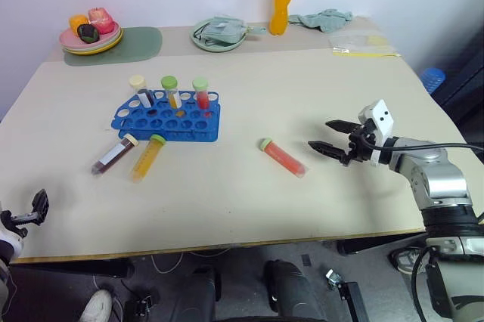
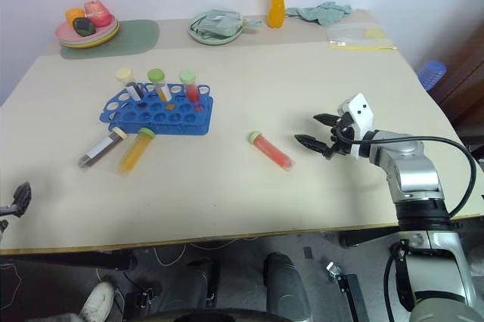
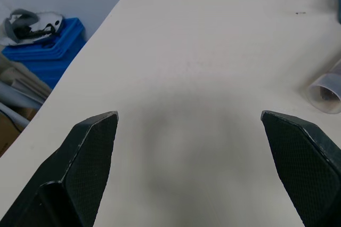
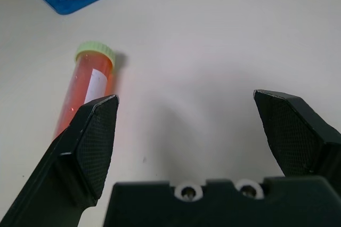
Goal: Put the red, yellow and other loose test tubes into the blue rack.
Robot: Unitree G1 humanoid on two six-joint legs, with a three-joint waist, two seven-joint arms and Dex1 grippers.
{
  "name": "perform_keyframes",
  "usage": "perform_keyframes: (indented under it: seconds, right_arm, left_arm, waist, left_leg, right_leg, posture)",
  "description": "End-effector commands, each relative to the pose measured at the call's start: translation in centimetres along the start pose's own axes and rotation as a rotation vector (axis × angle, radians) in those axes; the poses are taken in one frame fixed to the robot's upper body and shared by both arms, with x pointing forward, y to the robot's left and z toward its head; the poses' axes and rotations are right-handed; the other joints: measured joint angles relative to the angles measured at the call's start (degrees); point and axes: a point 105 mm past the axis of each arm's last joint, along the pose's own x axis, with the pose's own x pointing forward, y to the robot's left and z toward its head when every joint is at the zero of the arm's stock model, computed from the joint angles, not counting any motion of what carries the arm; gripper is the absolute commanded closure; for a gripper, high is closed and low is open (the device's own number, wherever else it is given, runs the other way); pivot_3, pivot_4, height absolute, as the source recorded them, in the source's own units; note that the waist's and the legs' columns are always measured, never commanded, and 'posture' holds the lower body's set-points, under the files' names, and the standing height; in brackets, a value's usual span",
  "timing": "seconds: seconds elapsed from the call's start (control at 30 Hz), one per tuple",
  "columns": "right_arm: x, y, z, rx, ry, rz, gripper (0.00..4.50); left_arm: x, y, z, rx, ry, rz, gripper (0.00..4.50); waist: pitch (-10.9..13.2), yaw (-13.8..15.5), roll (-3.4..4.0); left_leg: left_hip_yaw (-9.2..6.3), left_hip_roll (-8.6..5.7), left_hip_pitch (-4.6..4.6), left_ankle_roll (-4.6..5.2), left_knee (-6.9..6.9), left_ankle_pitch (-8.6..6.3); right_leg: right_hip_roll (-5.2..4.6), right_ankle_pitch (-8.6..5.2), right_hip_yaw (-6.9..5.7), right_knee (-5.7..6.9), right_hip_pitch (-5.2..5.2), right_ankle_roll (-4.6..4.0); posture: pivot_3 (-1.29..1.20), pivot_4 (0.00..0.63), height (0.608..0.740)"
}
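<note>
Right pincer (image 1: 327, 134), spread wide and empty, is held low over the bench (image 1: 227, 193), aimed at the red tube (image 1: 283, 157) lying just ahead, presumably for a grasp. Beyond it lie the yellow tube (image 1: 147, 157) and maroon tube (image 1: 115, 154), just beside the blue rack (image 1: 168, 116), where three tubes already stand. Left pincer (image 3: 189, 126) is likewise spread, empty, parked well apart.

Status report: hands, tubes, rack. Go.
Both hands open and empty: right hand beside red tube, left hand at the table's near edge. Three loose tubes flat on table; maroon and yellow by blue rack. Nothing in the way.
</note>
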Motion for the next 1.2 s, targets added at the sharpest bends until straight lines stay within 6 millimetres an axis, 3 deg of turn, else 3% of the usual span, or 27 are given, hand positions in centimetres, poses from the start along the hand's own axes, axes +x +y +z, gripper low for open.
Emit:
perform_keyframes:
  seconds: [0.03, 0.27, 0.43, 0.63, 0.83, 1.0, 1.2]
  right_arm:
    - [-0.2, -0.1, 1.2, -0.042, -0.030, -0.015, 0.00]
    - [0.0, -0.6, 1.3, -0.063, -0.021, -0.047, 0.00]
    - [-0.1, -1.1, 2.0, -0.075, -0.021, -0.081, 0.00]
    - [0.1, -0.6, 3.8, -0.120, 0.006, -0.107, 0.00]
    - [-0.5, 1.8, 4.9, -0.124, 0.078, -0.064, 0.00]
    - [1.6, 4.6, 6.5, 0.010, 0.217, 0.028, 0.00]
    - [4.4, 6.4, 5.8, 0.145, 0.490, -0.031, 0.00]
  left_arm:
    - [-0.3, -0.1, 1.0, 0.021, -0.040, 0.010, 0.07]
    - [0.2, -0.4, 1.6, 0.013, -0.076, 0.005, 0.07]
    - [0.7, -1.5, 3.6, 0.010, -0.151, -0.037, 0.07]
    - [1.6, -6.6, 6.7, 0.003, -0.278, -0.270, 0.07]
    - [0.4, -14.0, 7.6, -0.017, -0.304, -0.669, 0.07]
    - [-3.0, -19.4, 5.6, 0.108, -0.236, -1.004, 0.07]
    - [-4.5, -22.5, 5.3, 0.127, -0.248, -1.142, 0.07]
  waist:
    - [0.00, -0.01, 0.00]
    - [0.00, 0.02, 0.00]
    - [0.00, 0.08, 0.00]
    - [0.00, 0.39, 0.00]
    - [0.00, 1.22, 0.02]
    - [0.07, 0.68, 0.16]
    - [0.07, 0.93, 0.17]
  left_leg:
    - [0.00, 0.00, 0.00, 0.00, 0.00, 0.00]
    - [0.00, 0.00, 0.00, 0.00, 0.00, 0.00]
    - [0.01, 0.00, 0.00, 0.00, 0.02, 0.00]
    - [0.00, -0.01, 0.00, -0.01, 0.04, 0.00]
    - [0.02, -0.01, -0.02, 0.00, 0.04, 0.00]
    - [0.08, 0.01, 0.02, 0.01, 0.05, 0.00]
    - [0.08, 0.07, 0.01, 0.02, 0.03, 0.00]
  right_leg:
    - [0.00, 0.00, 0.00, 0.00, 0.00, 0.00]
    - [0.00, 0.01, 0.00, 0.00, 0.00, 0.01]
    - [0.00, 0.01, 0.00, 0.01, 0.00, 0.02]
    - [0.01, 0.02, 0.01, 0.03, 0.00, 0.02]
    - [-0.01, 0.02, 0.02, 0.02, -0.01, 0.03]
    - [0.02, 0.02, 0.08, 0.04, -0.02, -0.01]
    - [0.08, 0.00, 0.08, 0.06, -0.06, -0.11]
  posture:
    - [0.00, 0.150, 0.740]
    - [0.00, 0.150, 0.740]
    - [0.00, 0.150, 0.740]
    - [0.00, 0.150, 0.740]
    - [0.00, 0.150, 0.740]
    - [0.00, 0.150, 0.740]
    - [0.00, 0.150, 0.740]
